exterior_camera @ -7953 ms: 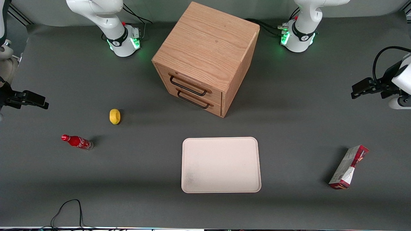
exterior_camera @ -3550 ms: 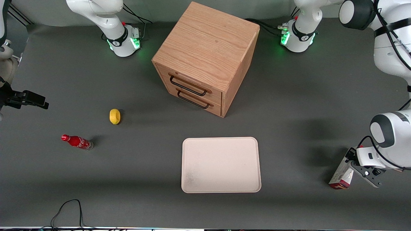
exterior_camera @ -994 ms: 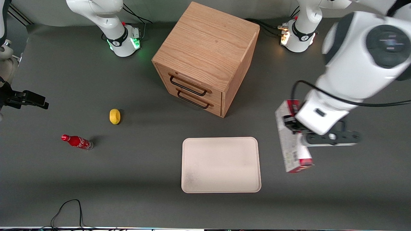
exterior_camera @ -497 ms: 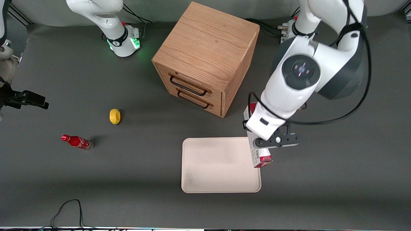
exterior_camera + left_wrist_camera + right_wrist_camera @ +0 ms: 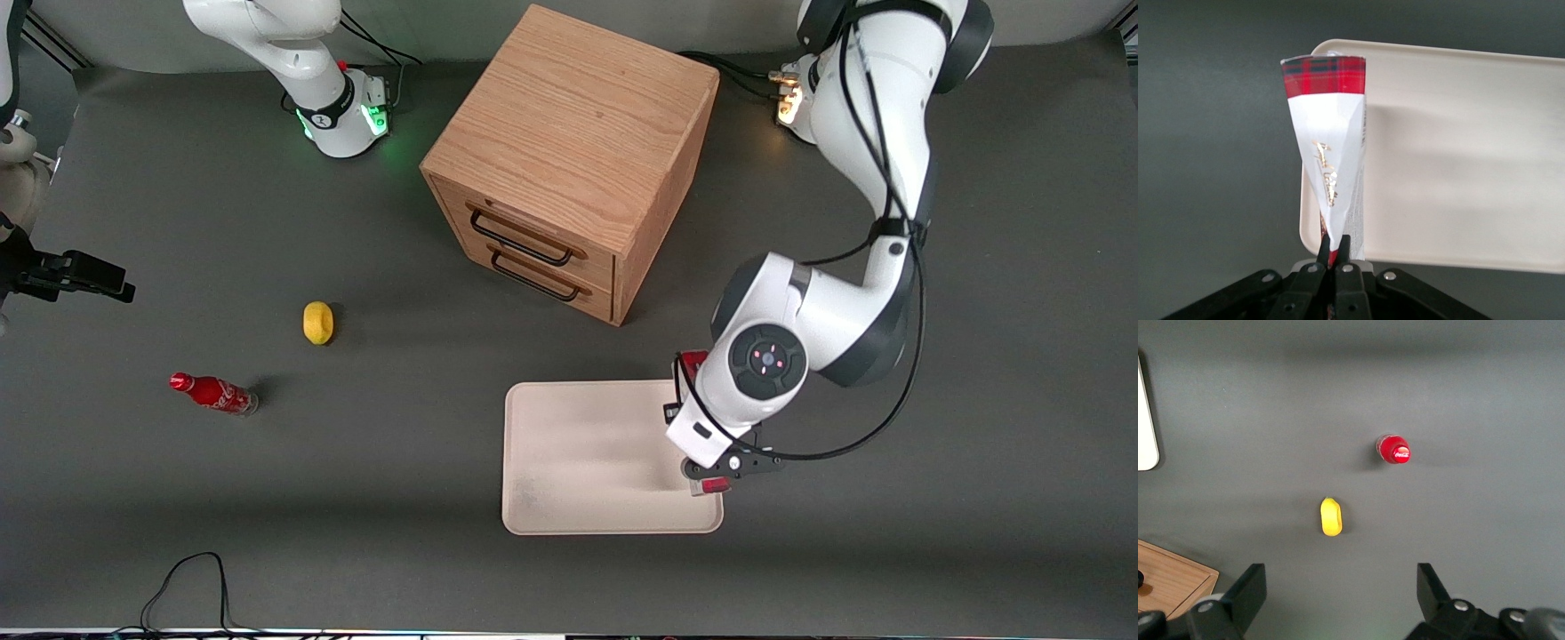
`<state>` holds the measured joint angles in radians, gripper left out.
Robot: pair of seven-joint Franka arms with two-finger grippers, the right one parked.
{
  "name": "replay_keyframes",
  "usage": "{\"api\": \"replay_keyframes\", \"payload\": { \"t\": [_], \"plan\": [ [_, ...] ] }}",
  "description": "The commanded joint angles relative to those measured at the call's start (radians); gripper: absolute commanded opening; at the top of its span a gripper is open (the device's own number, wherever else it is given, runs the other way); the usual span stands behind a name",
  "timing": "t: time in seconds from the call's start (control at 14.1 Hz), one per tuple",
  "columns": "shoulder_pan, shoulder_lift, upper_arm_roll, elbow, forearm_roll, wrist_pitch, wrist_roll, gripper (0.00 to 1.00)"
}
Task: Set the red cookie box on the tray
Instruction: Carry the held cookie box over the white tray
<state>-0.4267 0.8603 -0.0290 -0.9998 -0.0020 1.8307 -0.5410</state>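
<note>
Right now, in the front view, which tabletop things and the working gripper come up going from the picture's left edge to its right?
Soda bottle → lemon → wooden drawer cabinet, tray in front of it → gripper, shut on the red cookie box, over the tray's edge.

Even, diffuse overhead light leaves soft shadows on the matte grey desk [image 5: 267, 498], a faint one under the end effector [image 5: 1335, 257] across the tray [image 5: 1458, 153]; frames sharp, glare-free.
</note>
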Motion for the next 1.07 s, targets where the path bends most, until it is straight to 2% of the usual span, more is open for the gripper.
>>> {"api": "replay_keyframes", "payload": {
  "t": [0.0,0.28,0.64,0.71,0.78,0.85,0.99],
  "plan": [
    [0.012,0.043,0.001,0.012,-0.006,0.03,0.052,0.0],
    [0.009,0.083,0.001,-0.011,-0.006,0.103,0.049,0.0],
    [0.008,0.086,0.001,-0.02,-0.004,0.108,0.059,0.0],
    [0.009,0.086,0.001,-0.02,-0.003,0.111,0.07,0.16],
    [0.008,0.086,0.001,-0.026,-0.003,0.128,0.07,0.79],
    [0.008,0.083,0.001,-0.034,-0.003,0.149,0.053,1.0],
    [0.006,0.075,0.003,-0.034,-0.003,0.154,0.053,1.0]
  ]
}}
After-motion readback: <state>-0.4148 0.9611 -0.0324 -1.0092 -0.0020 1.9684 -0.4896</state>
